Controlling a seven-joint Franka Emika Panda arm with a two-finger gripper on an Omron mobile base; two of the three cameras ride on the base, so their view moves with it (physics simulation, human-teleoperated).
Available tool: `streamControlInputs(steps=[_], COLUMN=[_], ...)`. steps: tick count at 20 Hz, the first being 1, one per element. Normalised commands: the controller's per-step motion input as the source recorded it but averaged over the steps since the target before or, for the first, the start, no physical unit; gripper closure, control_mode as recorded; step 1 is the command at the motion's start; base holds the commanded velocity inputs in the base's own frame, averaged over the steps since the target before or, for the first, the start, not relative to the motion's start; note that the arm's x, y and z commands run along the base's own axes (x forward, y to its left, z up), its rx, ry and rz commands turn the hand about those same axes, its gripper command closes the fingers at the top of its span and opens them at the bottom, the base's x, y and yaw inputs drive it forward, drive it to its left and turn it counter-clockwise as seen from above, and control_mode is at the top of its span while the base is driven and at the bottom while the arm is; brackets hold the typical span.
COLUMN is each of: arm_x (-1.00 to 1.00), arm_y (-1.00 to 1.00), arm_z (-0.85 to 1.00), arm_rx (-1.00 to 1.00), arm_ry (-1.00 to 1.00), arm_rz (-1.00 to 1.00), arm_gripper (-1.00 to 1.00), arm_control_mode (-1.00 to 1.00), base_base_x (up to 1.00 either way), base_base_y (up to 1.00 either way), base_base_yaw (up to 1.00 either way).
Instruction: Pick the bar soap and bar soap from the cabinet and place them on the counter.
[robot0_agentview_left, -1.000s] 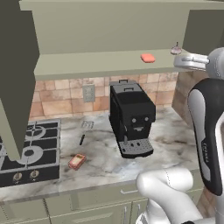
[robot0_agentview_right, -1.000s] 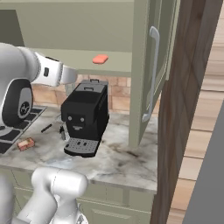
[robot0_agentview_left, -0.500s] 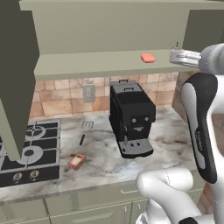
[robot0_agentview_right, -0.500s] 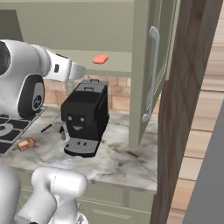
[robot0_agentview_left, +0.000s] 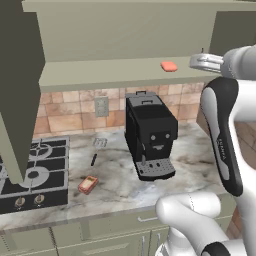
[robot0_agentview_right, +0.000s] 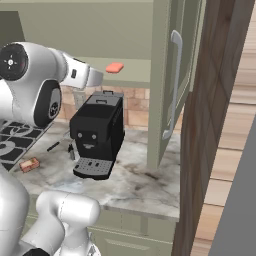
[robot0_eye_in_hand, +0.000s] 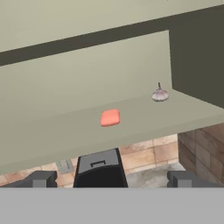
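The rounded coral-red bar soap (robot0_agentview_left: 169, 66) (robot0_agentview_right: 114, 67) (robot0_eye_in_hand: 110, 117) lies on the open cabinet's shelf (robot0_agentview_left: 100, 75) (robot0_eye_in_hand: 61, 131). The boxier orange-brown bar soap (robot0_agentview_left: 88, 184) (robot0_agentview_right: 29, 164) lies on the marbled counter (robot0_agentview_left: 117, 177) near the hob. My gripper (robot0_agentview_left: 200, 62) (robot0_agentview_right: 97, 77) (robot0_eye_in_hand: 111, 179) hovers at shelf height, just in front of the shelf and apart from the red soap. It is open, its fingertips (robot0_eye_in_hand: 41, 178) set wide with nothing between them.
A small pale knob-topped item (robot0_eye_in_hand: 160, 94) sits on the shelf beside the cabinet's side wall. A black coffee machine (robot0_agentview_left: 150, 135) (robot0_agentview_right: 97, 132) stands on the counter below the shelf. The black hob (robot0_agentview_left: 30, 172) is at left. The opened door (robot0_agentview_right: 175, 85) juts out.
The arm has swung and lifted a little, carrying the open hand closer to the shelf with the red soap. Both soaps stay where they were.
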Motion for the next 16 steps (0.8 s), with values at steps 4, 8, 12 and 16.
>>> streamControlInputs(steps=[4, 8, 12, 16], arm_x=[0.21, 0.2, 0.22, 0.24], arm_y=[0.0, 0.0, 0.0, 0.0], arm_z=[-0.11, -0.12, -0.02, 0.0], arm_rx=[0.0, 0.0, 0.0, 0.0], arm_ry=[0.0, 0.0, 0.0, 0.0], arm_rz=[0.0, 0.0, 0.0, 0.0], arm_gripper=[-1.0, -1.0, -1.0, -1.0], arm_control_mode=[-1.0, -1.0, -1.0, -1.0], base_base_x=[0.0, 0.0, 0.0, 0.0], base_base_y=[0.0, 0.0, 0.0, 0.0], base_base_yaw=[0.0, 0.0, 0.0, 0.0])
